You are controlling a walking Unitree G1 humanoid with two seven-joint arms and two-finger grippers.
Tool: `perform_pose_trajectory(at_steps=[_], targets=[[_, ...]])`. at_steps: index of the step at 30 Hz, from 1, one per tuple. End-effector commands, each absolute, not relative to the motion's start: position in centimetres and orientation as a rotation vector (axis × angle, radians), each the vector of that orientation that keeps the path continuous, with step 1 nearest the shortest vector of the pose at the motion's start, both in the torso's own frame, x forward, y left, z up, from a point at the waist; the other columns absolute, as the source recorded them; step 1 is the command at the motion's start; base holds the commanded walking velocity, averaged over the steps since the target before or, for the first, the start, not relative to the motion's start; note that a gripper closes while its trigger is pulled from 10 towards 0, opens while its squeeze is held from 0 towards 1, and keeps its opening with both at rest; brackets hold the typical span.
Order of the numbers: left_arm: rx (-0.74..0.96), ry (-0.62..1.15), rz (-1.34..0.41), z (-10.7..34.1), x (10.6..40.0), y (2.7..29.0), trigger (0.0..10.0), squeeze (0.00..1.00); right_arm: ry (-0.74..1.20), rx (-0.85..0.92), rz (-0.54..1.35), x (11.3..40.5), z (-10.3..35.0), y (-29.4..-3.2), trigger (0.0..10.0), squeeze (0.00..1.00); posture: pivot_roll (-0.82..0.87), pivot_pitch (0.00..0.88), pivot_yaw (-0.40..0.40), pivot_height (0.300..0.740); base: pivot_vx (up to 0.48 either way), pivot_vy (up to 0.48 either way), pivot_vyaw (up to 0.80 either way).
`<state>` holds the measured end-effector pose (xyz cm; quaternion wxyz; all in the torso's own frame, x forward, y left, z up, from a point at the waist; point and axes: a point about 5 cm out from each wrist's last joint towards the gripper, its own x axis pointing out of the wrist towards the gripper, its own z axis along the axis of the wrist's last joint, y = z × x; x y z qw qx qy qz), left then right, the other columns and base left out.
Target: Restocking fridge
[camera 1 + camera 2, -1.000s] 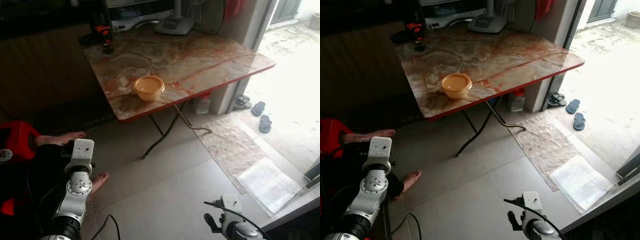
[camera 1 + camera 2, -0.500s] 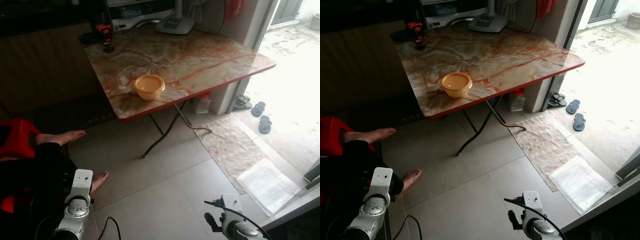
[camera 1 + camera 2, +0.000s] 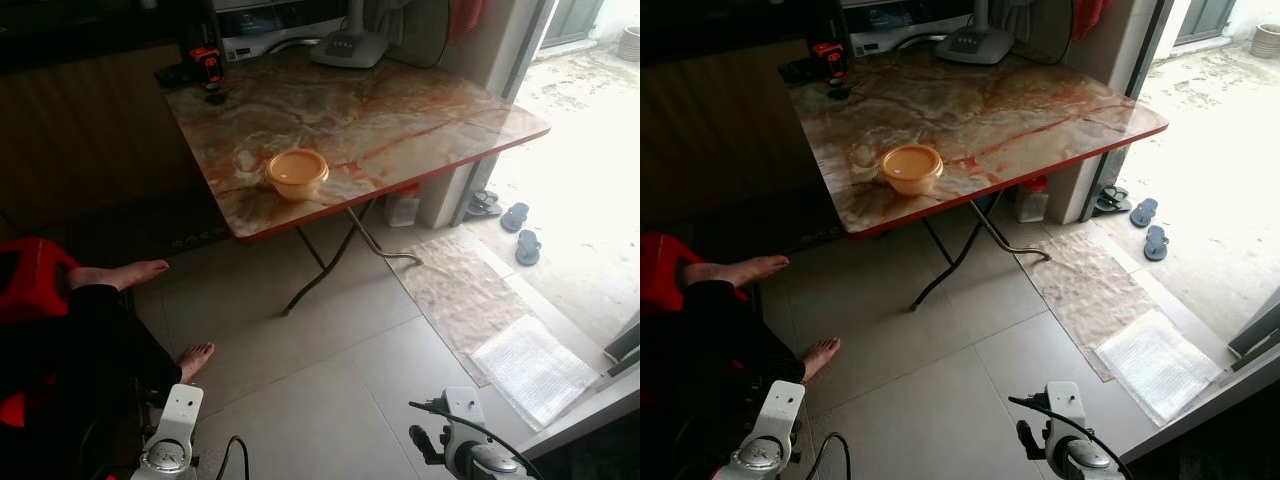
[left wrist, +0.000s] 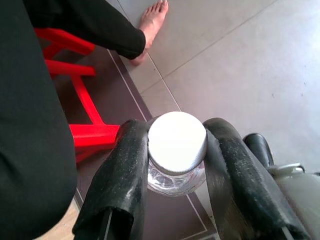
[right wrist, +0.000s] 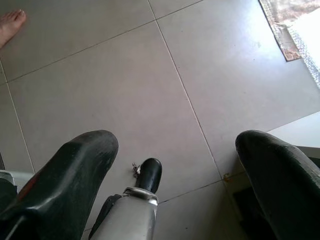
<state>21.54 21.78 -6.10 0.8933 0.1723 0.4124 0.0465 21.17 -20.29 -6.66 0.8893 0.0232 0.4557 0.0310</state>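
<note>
While I stand on the tile floor [image 3: 330, 370], my left gripper [image 4: 176, 165] hangs low by my side, squeezing a clear jar [image 4: 176, 172] by its neck, white lid [image 4: 177, 135] facing the camera. So the jar sits right between those fingers [image 4: 122, 170]. My right gripper [image 5: 175, 170] hangs spread wide, holding nothing. I see no fridge yet, just the table [image 3: 400, 110]

Table [image 3: 400, 120]: marbled beige, orange veins, red edge. Bowl [image 3: 296, 174]: yellow-orange. Stool [image 4: 85, 132]: red. Jar [image 4: 176, 150]: clear, white lid. Floor [image 3: 330, 380]: grey tile. Slippers [image 3: 522, 232]: grey-blue.
</note>
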Motion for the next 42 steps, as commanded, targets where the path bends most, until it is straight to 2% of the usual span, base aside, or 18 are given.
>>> perform_pose_trajectory(at_steps=[1, 12, 18, 25, 29, 42], targets=[[0.369, 0.874, 0.074, -6.3, 21.2, 21.7, 10.0, 0.0, 0.954, 0.046, 0.064, 21.1, -6.7, -20.3, 10.0, 0.0, -0.09, 0.057, -0.02, 0.74, 0.0, 0.0, 0.0], [0.314, 0.875, 0.109, -6.2, 21.4, 21.9, 10.0, 0.0, 0.976, 0.031, 0.078, 21.1, -6.7, -20.3, 10.0, 0.0, -0.09, 0.063, -0.023, 0.74, 0.0, 0.0, -0.09], [0.303, 0.844, 0.138, -5.8, 21.9, 22.3, 10.0, 0.0, 0.984, 0.024, 0.085, 21.1, -6.7, -20.3, 10.0, 0.0, -0.09, 0.065, -0.022, 0.74, 0.0, 0.0, -0.76], [0.368, 0.824, 0.157, -5.5, 22.0, 22.8, 10.0, 0.0, 0.992, 0.026, 0.093, 21.0, -6.8, -20.2, 10.0, 0.0, -0.09, 0.061, -0.019, 0.74, 0.0, 0.0, -0.78], [0.293, 0.855, 0.146, -5.8, 21.8, 22.7, 10.0, 0.0, 0.994, 0.019, 0.1, 21.0, -6.8, -20.2, 10.0, 0.0, -0.09, 0.057, -0.017, 0.74, 0.0, 0.0, -0.78], [0.251, 0.869, 0.121, -6.0, 21.6, 22.4, 10.0, 0.0, 1.007, 0.013, 0.108, 20.8, -6.9, -20.1, 10.0, 0.0, -0.1, 0.037, -0.011, 0.74, 0.0, 0.0, -0.78]])
